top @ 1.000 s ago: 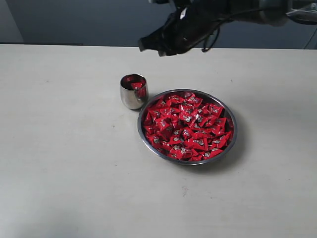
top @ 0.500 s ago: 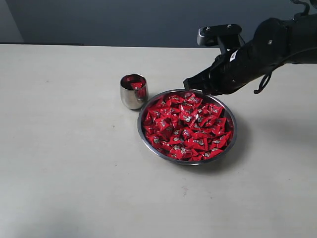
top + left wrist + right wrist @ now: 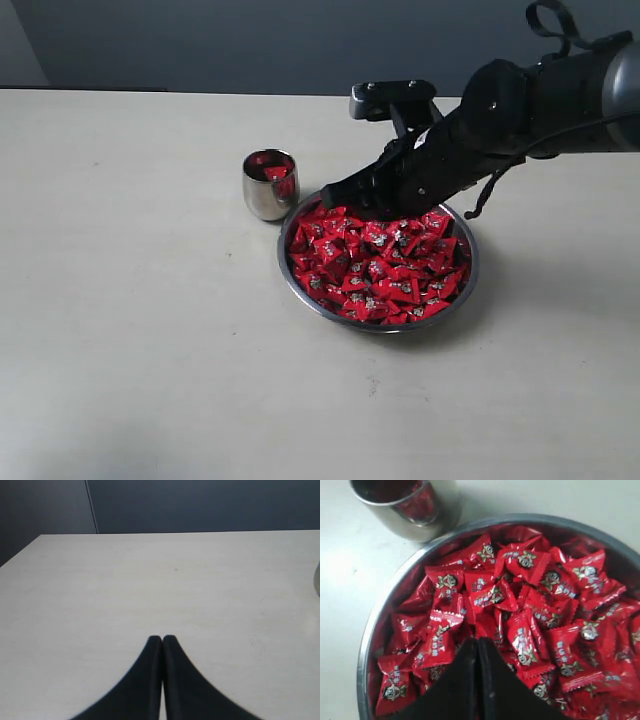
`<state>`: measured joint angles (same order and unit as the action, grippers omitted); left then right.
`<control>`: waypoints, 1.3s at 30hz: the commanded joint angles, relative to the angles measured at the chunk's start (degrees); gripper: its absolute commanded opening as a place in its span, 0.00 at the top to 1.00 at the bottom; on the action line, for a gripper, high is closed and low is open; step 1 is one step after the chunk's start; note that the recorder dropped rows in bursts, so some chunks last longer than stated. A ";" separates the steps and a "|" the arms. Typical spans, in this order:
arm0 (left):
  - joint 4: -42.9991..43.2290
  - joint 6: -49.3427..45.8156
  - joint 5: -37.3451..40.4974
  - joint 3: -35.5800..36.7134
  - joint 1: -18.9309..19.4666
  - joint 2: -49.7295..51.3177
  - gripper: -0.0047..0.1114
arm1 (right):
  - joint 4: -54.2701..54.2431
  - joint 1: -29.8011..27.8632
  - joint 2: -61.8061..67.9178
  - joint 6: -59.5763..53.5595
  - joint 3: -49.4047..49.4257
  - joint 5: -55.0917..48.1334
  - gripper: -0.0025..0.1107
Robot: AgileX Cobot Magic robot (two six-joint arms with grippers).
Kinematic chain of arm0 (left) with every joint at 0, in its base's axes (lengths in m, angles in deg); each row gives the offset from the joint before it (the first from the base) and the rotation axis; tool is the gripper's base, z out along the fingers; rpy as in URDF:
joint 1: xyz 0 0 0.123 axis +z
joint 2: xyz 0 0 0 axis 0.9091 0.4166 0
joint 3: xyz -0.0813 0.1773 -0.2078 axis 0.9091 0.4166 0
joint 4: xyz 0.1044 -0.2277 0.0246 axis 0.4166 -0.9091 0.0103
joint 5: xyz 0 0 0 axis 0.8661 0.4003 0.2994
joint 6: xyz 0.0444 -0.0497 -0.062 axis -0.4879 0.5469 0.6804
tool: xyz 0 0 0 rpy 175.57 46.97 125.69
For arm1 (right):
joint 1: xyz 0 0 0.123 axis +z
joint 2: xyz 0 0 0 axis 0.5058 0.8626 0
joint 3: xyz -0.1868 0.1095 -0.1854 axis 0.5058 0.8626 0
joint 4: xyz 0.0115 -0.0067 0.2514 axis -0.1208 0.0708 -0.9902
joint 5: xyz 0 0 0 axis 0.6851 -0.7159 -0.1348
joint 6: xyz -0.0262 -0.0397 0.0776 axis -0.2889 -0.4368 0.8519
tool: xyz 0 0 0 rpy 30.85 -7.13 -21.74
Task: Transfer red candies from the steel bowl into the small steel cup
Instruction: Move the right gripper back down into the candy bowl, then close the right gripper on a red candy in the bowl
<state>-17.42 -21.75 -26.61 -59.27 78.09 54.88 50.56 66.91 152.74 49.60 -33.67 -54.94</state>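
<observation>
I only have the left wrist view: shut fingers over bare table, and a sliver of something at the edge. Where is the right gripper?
Observer: The right gripper hangs over the steel bowl, on the side nearest the small steel cup.
Reviewer: Is it holding anything?
Observer: Its fingers are pressed shut right at the heap of red candies. No candy shows between them, and I cannot tell if they touch the heap.
Reviewer: Anything in the cup?
Observer: Yes, at least one red wrapper shows inside it.
</observation>
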 commanded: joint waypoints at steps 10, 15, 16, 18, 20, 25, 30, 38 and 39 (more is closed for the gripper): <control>-0.35 0.08 -0.58 0.26 -0.27 -0.27 0.96 | -16.57 0.16 2.12 -0.20 0.28 -3.51 0.76; -0.35 0.08 -0.58 0.26 -0.27 -0.27 0.96 | -18.34 0.16 2.48 -0.20 0.28 -2.68 0.76; -0.35 0.08 -0.58 0.26 -0.27 -0.27 0.96 | -18.34 0.16 2.59 -0.20 0.28 -2.68 0.76; -0.35 0.08 -0.58 0.26 -0.27 -0.27 0.96 | -18.34 0.16 3.63 -0.20 0.28 -2.91 0.76; -0.35 0.08 -0.58 0.26 -0.27 -0.27 0.96 | -18.95 0.16 5.07 -0.20 0.28 -2.91 0.76; -0.35 0.08 -0.58 0.26 -0.27 -0.27 0.96 | -21.30 0.16 6.42 -0.20 0.28 -1.71 0.76; -0.35 0.08 -0.58 0.26 -0.27 -0.27 0.96 | -21.77 0.16 6.53 -0.20 0.28 -1.59 0.76; -0.35 0.08 -0.58 0.26 -0.27 -0.27 0.96 | -23.51 0.16 7.15 -0.20 0.28 -0.45 0.76; -0.35 0.08 -0.58 0.26 -0.27 -0.27 0.96 | -23.66 0.16 7.28 -0.20 0.28 -0.45 0.76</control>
<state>-17.42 -21.75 -26.61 -59.27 78.09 54.88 27.16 67.14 159.55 49.58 -33.53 -55.96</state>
